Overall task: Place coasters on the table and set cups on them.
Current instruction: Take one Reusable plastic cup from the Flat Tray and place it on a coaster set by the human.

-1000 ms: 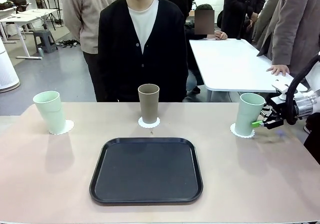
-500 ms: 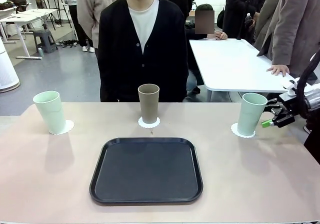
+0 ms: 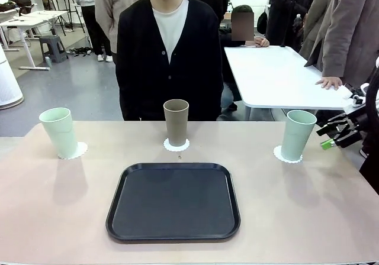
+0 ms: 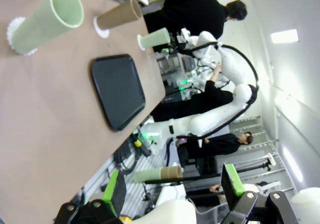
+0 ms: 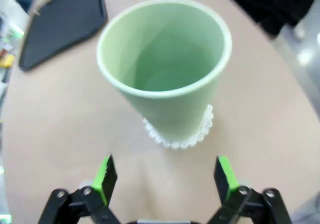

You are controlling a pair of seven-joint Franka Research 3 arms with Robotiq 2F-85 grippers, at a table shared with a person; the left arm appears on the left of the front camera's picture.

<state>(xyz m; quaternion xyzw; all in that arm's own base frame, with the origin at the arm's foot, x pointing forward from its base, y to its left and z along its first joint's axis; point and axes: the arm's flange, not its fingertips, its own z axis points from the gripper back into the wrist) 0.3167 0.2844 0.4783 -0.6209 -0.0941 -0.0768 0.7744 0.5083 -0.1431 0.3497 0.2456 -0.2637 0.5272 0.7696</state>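
Note:
Three cups stand upright on the beige table, each on a white scalloped coaster. The left mint cup is on a coaster, the brown cup on the middle coaster, and the right mint cup on a coaster. My right gripper hangs open just right of that cup, apart from it. Its wrist view looks down into the mint cup on its coaster, ahead of the open right gripper. The left gripper is open and holds nothing, far from the cups.
A black tray lies bare at the table's middle front. A person in a dark cardigan stands behind the brown cup. A white table with someone's hand on it stands at the back right.
My right gripper has drawn back to the right, away from the right mint cup, which stays on its coaster. Nothing else on the table has moved.

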